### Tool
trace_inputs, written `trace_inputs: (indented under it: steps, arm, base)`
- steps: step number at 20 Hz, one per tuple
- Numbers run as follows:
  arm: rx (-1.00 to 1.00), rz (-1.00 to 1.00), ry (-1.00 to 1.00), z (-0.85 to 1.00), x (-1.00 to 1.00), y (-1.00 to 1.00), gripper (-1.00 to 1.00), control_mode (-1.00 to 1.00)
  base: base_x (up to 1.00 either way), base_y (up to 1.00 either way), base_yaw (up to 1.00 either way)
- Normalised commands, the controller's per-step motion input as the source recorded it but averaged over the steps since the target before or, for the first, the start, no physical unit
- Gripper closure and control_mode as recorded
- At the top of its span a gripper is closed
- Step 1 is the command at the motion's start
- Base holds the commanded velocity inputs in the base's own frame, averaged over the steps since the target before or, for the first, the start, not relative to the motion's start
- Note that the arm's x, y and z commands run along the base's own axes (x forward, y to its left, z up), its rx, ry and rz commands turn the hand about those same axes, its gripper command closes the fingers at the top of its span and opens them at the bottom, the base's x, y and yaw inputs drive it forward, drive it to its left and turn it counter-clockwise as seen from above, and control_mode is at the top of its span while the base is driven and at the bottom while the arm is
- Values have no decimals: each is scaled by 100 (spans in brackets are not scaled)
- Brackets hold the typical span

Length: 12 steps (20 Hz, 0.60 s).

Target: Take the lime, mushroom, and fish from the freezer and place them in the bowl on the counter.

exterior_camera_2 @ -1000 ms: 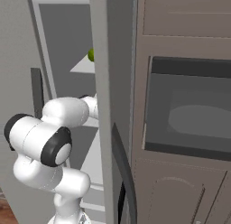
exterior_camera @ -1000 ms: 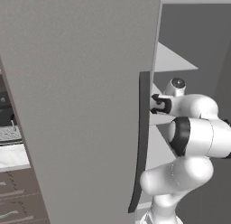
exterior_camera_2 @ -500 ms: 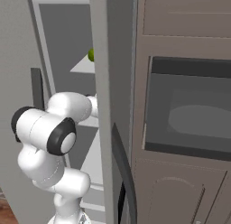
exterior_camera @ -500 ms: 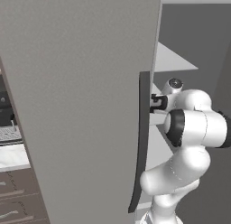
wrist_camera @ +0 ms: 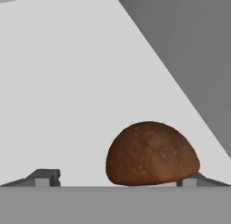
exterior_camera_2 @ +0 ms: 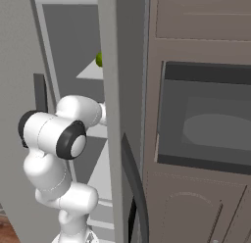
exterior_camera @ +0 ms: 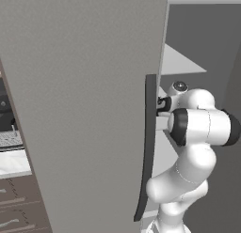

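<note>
Step in hand: mushroom pickup inside freezer (exterior_camera: 84,86). Gripper (wrist_camera: 119,179) wide open, holding nothing; mushroom (wrist_camera: 151,154) sits between its fingertips on pale shelf (wrist_camera: 67,105). Next: advance slightly, then close.

You look at rendered kitchen. Tall grey freezer (exterior_camera: 84,100) stands open, long dark handle (exterior_camera: 147,147) on door edge, pale shelves (exterior_camera_2: 90,70) inside. Right of freezer: built-in oven (exterior_camera_2: 206,119) set in brown cabinetry (exterior_camera_2: 196,207). Left of freezer: marble counter (exterior_camera: 13,161) over dark brown drawers (exterior_camera: 19,208).
</note>
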Motion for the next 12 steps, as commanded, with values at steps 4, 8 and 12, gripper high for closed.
trace_inputs:
  steps: [4,8,12]
  arm:
    - [0,0,0,-13,12,-4,100,-100]
    - [0,0,0,-11,0,-5,100,-100]
    - [0,0,0,-7,-6,0,100,-100]
  base:
    - [0,0,0]
    - [0,0,0]
    - [0,0,0]
